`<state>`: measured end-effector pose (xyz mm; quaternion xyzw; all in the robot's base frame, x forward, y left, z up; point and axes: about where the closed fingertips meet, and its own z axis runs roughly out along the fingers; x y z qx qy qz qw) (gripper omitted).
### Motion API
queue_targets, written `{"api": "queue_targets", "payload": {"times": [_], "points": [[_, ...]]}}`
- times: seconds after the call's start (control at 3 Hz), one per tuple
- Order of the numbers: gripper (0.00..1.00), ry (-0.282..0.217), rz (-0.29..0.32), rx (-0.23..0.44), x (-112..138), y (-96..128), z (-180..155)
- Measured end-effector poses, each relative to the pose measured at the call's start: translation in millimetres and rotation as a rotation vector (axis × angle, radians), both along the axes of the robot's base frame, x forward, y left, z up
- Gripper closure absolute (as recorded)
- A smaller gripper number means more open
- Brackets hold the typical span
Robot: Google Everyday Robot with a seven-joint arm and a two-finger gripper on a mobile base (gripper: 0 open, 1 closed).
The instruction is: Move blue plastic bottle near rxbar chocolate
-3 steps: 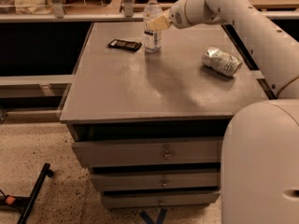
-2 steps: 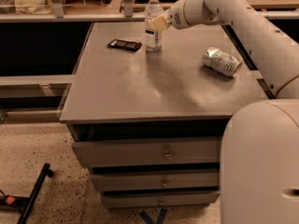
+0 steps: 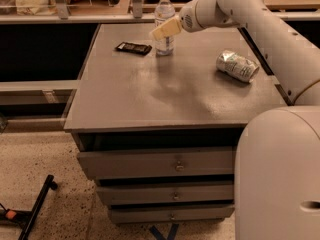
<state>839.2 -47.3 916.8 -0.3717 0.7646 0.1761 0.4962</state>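
The blue plastic bottle (image 3: 164, 15), clear with a white cap and a label, stands upright on the grey table (image 3: 150, 94) at the back centre. The rxbar chocolate (image 3: 133, 48), a flat dark bar, lies just left of the bottle, a short gap away. My gripper (image 3: 167, 29) reaches in from the right and sits at the bottle's middle, crossing in front of its label. The bottle's base rests on the tabletop.
A crushed silver-green can (image 3: 237, 65) lies on its side at the table's right. My white arm (image 3: 260, 19) runs along the right edge. Drawers (image 3: 175, 166) are below the top. A shelf rail (image 3: 75, 18) runs behind the table.
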Motion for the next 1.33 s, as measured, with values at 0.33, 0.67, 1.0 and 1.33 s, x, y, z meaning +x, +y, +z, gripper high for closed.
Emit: {"api": "queue_targets", "payload": {"times": [0.33,0.67,1.0,1.33], "points": [[0.0,-0.004,0.006,-0.013,0.0,-3.1,3.7],[0.0,-0.012,0.012,-0.019,-2.4,-18.3,18.1],[0.0,-0.012,0.062,-0.009,-9.7,-23.3,32.7],[0.0,-0.013,0.071,-0.008,-11.5,-22.4,37.0]]}}
